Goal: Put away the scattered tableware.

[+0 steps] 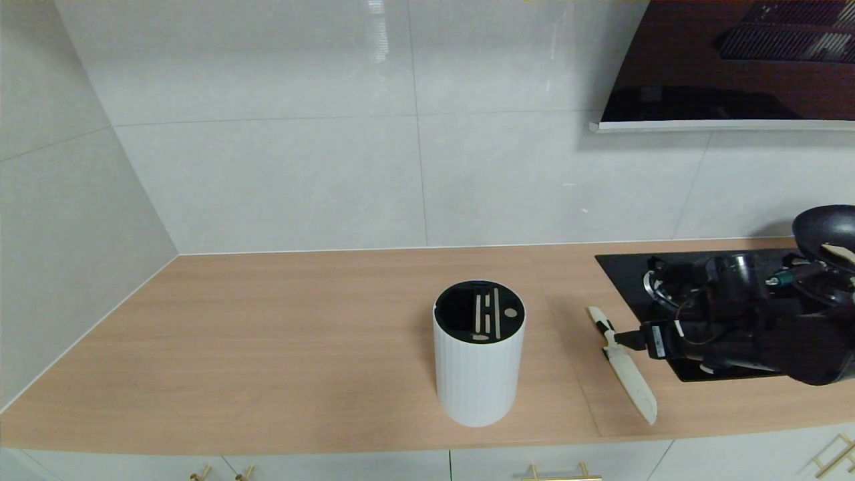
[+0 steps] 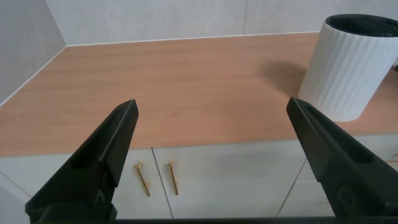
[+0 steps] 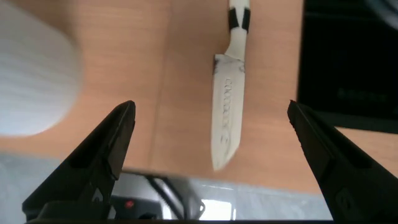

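A white knife (image 1: 624,367) with a black-banded handle lies flat on the wooden counter (image 1: 300,334), just left of the cooktop. My right gripper (image 3: 211,106) hovers open above it, and the blade (image 3: 226,115) shows between the two fingers. In the head view the right gripper (image 1: 628,338) reaches in from over the cooktop to the knife's handle end. A white ribbed utensil holder (image 1: 478,354) with a black slotted top stands upright left of the knife. Off the counter's front edge, my left gripper (image 2: 212,101) is open and empty, with the holder (image 2: 348,65) ahead of it to one side.
A black cooktop (image 1: 624,267) sits at the counter's right end with a dark pan (image 1: 825,230) on it. A range hood (image 1: 735,67) hangs above. Cabinet fronts with gold handles (image 2: 155,179) run below the counter. The counter's left half is bare wood.
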Tool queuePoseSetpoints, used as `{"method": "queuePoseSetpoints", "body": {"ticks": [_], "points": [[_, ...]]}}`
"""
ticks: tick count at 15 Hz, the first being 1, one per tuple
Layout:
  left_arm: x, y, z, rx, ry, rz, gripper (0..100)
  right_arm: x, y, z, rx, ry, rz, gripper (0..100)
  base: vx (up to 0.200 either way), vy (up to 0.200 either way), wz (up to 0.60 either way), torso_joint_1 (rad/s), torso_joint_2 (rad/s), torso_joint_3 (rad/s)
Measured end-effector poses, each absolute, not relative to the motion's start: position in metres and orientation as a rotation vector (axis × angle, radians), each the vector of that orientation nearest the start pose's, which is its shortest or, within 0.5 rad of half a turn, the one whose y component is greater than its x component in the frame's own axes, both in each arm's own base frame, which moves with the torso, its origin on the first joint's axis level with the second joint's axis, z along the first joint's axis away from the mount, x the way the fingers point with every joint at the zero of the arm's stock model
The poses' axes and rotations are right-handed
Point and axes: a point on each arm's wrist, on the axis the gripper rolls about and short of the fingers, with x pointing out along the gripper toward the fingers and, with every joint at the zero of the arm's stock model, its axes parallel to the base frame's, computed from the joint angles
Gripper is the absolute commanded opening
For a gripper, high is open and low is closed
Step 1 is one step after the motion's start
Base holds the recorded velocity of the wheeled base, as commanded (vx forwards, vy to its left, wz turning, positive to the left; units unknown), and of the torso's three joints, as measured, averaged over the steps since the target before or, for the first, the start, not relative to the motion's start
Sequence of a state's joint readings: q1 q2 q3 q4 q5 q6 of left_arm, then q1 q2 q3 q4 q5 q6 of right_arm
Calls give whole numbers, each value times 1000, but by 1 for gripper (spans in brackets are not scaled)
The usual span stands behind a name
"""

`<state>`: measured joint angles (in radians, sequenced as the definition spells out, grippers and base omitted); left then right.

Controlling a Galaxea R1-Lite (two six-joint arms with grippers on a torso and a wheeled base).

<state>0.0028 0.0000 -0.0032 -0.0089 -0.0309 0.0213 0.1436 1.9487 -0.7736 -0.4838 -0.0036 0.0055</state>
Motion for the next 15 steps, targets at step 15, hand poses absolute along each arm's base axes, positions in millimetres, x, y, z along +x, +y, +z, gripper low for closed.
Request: {"method": "queuePoseSetpoints", "body": {"ticks": [15], "points": [[-23,-1,77,22,-12,-28,100,366,46,-21,-41,670,107,100,0,0,0,0,0,0]]}}
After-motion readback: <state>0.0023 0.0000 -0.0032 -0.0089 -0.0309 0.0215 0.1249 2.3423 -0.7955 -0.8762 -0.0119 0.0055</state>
